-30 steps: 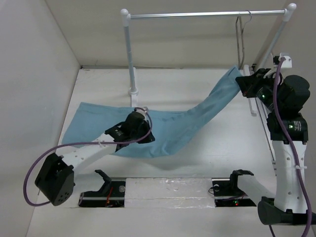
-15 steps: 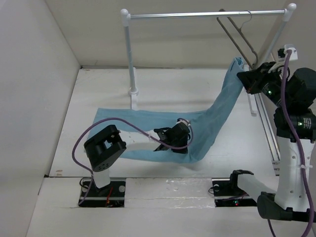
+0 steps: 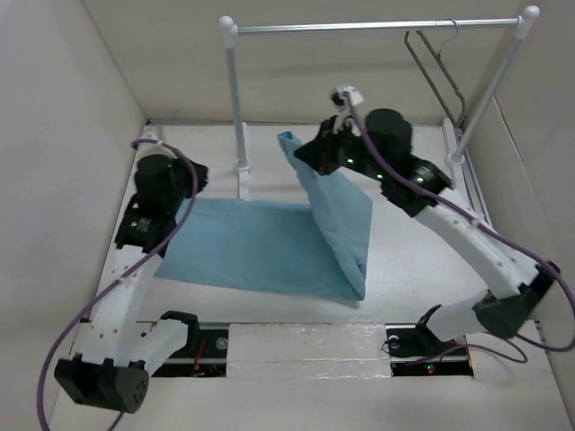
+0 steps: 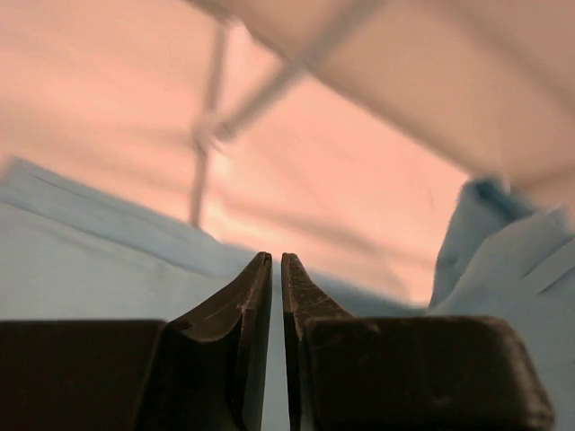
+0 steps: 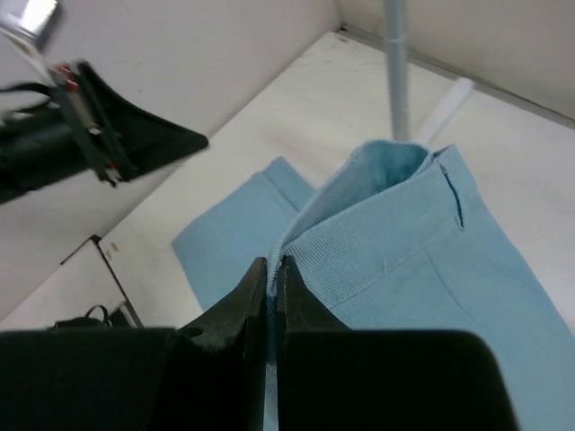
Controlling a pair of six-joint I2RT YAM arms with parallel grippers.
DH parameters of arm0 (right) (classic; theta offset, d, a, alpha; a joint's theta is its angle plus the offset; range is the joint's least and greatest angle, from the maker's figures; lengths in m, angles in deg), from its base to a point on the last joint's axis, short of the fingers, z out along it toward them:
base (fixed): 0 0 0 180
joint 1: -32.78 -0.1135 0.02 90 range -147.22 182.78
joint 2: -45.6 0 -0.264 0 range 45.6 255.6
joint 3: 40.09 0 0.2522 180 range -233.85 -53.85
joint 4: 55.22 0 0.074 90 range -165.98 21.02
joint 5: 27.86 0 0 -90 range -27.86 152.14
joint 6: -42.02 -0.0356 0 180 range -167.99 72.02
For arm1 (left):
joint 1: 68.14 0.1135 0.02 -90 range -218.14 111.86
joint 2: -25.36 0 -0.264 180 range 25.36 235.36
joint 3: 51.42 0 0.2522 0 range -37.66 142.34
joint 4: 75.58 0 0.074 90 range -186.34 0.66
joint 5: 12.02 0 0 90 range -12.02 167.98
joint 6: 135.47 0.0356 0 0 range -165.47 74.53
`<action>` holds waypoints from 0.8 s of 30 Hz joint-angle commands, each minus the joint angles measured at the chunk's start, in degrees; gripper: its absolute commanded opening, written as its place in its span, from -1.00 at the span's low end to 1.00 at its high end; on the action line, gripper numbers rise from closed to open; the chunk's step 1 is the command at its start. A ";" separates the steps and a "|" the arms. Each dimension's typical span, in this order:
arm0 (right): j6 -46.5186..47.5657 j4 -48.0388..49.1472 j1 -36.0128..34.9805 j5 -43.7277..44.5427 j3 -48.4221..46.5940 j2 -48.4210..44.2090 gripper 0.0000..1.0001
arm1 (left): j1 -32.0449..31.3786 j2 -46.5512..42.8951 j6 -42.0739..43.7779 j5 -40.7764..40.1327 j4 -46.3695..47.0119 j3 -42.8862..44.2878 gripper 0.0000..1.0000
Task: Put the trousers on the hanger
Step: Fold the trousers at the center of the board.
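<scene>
The sky-blue trousers (image 3: 252, 247) lie flat across the table, and their right part is folded back and lifted. My right gripper (image 3: 303, 151) is shut on the raised waistband edge (image 5: 359, 193) and holds it above the middle of the table; the cloth runs between its jaws (image 5: 272, 263). My left gripper (image 3: 207, 170) is at the trousers' left end. Its jaws (image 4: 276, 258) are closed to a thin slit with nothing in it. The grey wire hanger (image 3: 437, 72) hangs empty on the rail at the far right.
The white-posted rack has a silver bar (image 3: 359, 27), a left post (image 3: 237, 108) standing just behind the trousers, and a right post (image 3: 490, 90). White walls close in the left and back sides. The arm bases (image 3: 305, 346) sit along the near edge.
My right arm swung left from beside the hanger to mid-table, folding the raised end over the rest. My left gripper moved from mid-cloth to the left end. The hanger swung back.
</scene>
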 commanded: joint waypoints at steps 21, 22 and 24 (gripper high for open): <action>-4.55 24.10 -15.67 -8.61 10.70 19.98 -0.44 | 10.73 -6.00 4.00 -0.74 -5.12 -4.58 -0.12; -4.53 22.59 -15.66 -8.60 10.76 19.90 -0.69 | 10.73 -5.21 3.98 -0.70 -3.61 -4.67 -0.12; -2.08 19.34 -13.73 -7.81 20.05 13.96 -1.00 | 10.73 -2.93 1.28 6.31 0.07 -11.85 -0.14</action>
